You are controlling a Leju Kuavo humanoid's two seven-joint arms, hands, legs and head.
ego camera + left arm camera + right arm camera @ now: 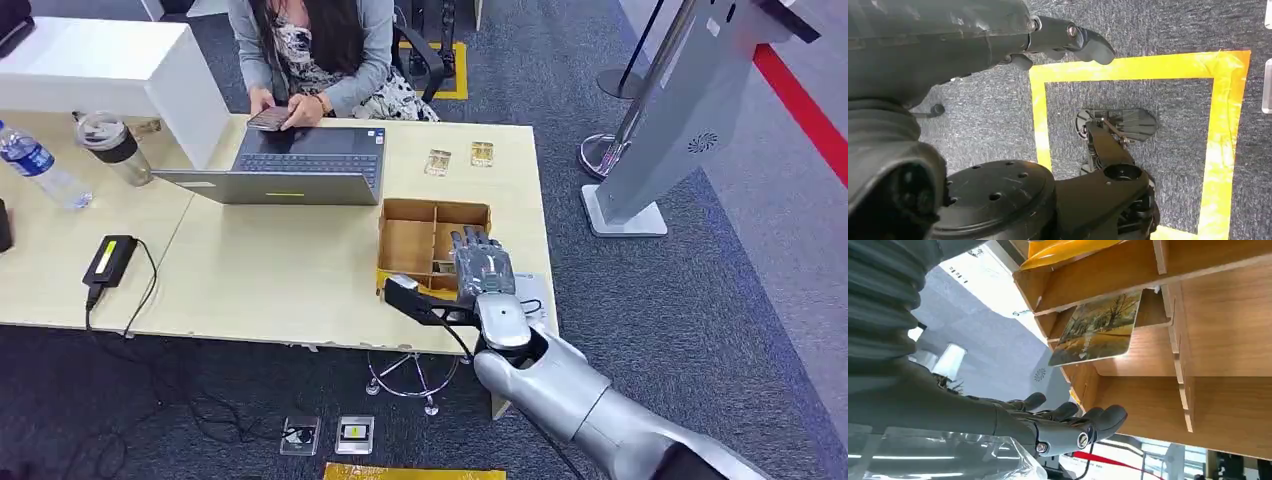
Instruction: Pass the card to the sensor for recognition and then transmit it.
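My right hand (482,268) hovered over the wooden divided box (408,245) near the table (260,280) edge, fingers (1100,418) extended side by side, holding nothing. The card (1098,329) leaned tilted inside one compartment, not touching my fingers. My left hand (1068,37) hung over grey carpet; couldn't tell if spread or curled.

golden tree-scene card (1098,330), tan wooden box (410,238)
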